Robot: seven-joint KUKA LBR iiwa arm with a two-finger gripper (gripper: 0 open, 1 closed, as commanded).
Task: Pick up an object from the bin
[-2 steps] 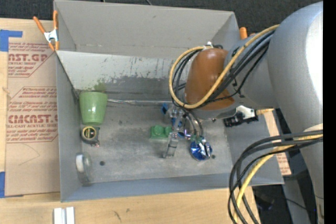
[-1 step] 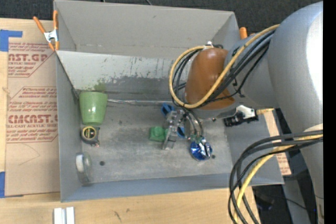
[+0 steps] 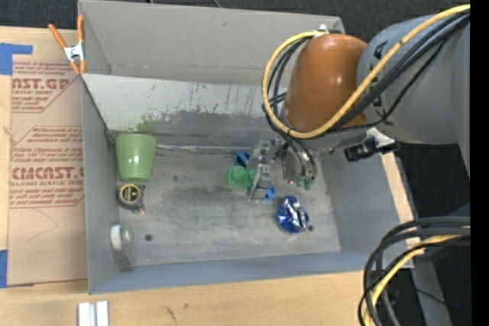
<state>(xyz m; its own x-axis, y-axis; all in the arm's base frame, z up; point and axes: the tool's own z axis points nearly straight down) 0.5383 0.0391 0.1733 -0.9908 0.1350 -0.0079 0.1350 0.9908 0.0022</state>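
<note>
Right of the frame's centre, your gripper (image 3: 276, 168) sits low in the grey metal bin (image 3: 199, 233); you cannot tell if it is apart or together. Just to its left lies a small green plastic piece (image 3: 239, 177).

My gripper (image 3: 276, 166) hangs in the right half of the bin (image 3: 191, 99), a toy (image 3: 239, 177) just left of it, a ball (image 3: 291, 215) just in front. A cup (image 3: 136, 155) lies far left, a disc (image 3: 131, 195) before it.

Cardboard (image 3: 38, 133) reads, in red, "CAST.GP"; "CELL-CAST ACRYLIC SHEET".
</note>
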